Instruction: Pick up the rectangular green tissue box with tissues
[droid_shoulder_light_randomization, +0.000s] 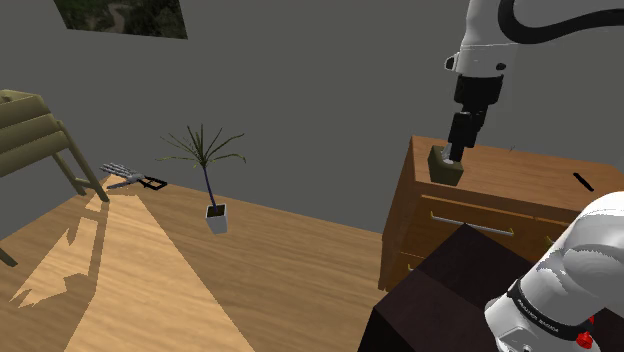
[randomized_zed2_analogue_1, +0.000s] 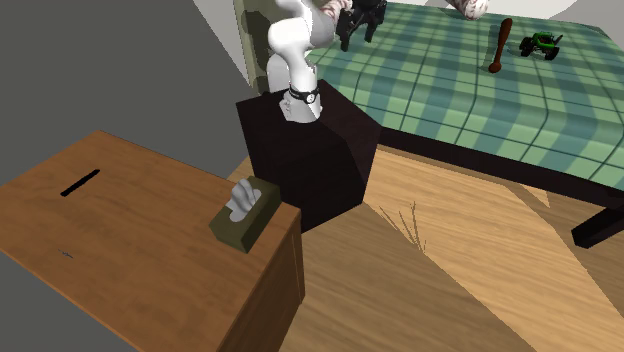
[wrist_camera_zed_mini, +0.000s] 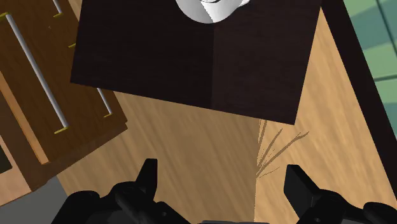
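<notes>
A dark olive-green rectangular tissue box (randomized_zed2_analogue_1: 240, 225) with a white tissue (randomized_zed2_analogue_1: 240, 198) sticking out of its top sits on the corner of a brown wooden dresser (randomized_zed2_analogue_1: 120, 230) nearest the stand. In the shoulder view my gripper (droid_shoulder_light_randomization: 455, 152) points down and only seems to be over the tissue box (droid_shoulder_light_randomization: 446, 170), its tips overlapping the box's top; it is really over open floor, away from the box. Seen from the wrist, the gripper (wrist_camera_zed_mini: 222, 184) is open, fingers (wrist_camera_zed_mini: 147, 178) wide apart, with only floor between them.
The dark stand (randomized_zed2_analogue_1: 310, 150) stands close beside the dresser, whose drawer fronts (wrist_camera_zed_mini: 38, 83) face it. A thin dark strip (randomized_zed2_analogue_1: 80, 183) lies on the dresser top. A bed with a green plaid cover (randomized_zed2_analogue_1: 480, 100), a potted plant (droid_shoulder_light_randomization: 215, 215) and a chair (droid_shoulder_light_randomization: 35, 135) stand farther off.
</notes>
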